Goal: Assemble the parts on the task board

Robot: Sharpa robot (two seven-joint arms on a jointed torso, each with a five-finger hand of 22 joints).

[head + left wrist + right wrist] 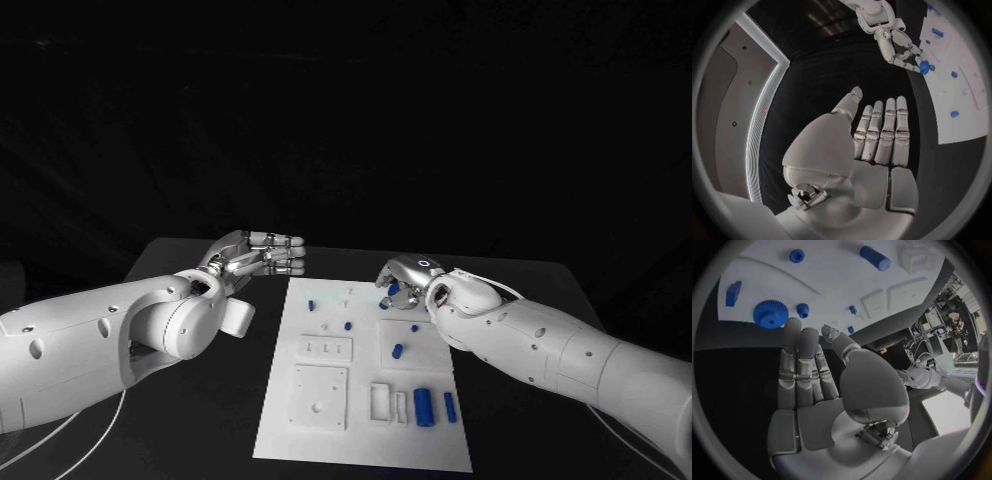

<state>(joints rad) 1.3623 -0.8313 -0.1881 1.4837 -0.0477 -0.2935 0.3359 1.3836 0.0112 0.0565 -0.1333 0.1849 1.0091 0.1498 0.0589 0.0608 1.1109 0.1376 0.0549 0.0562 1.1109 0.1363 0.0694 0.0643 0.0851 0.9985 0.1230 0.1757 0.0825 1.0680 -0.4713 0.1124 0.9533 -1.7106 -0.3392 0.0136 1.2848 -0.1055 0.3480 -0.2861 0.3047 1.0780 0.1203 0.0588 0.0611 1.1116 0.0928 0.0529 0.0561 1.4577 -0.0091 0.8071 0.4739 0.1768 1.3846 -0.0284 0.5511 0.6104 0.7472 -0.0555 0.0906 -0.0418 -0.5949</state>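
Note:
The white task board (361,440) lies in the middle of the table with several blue parts on it. My left hand (260,255) hovers left of the board's far corner, fingers stretched out flat (879,135), holding nothing. My right hand (411,280) is at the board's far right edge, fingers bent down toward the thumb, with nothing in it. Its fingertips reach just short of a large blue gear (771,314) on the board; a small blue gear (802,309) sits beside it. The left wrist view shows the right hand (892,35) with the gear (924,66) at its fingertips.
A thick blue cylinder (424,406) and a thinner one (450,407) lie at the board's near right beside white recessed blocks (381,400). Smaller blue pieces (398,350) (351,325) (312,305) dot the middle. Black table (173,260) surrounds the board.

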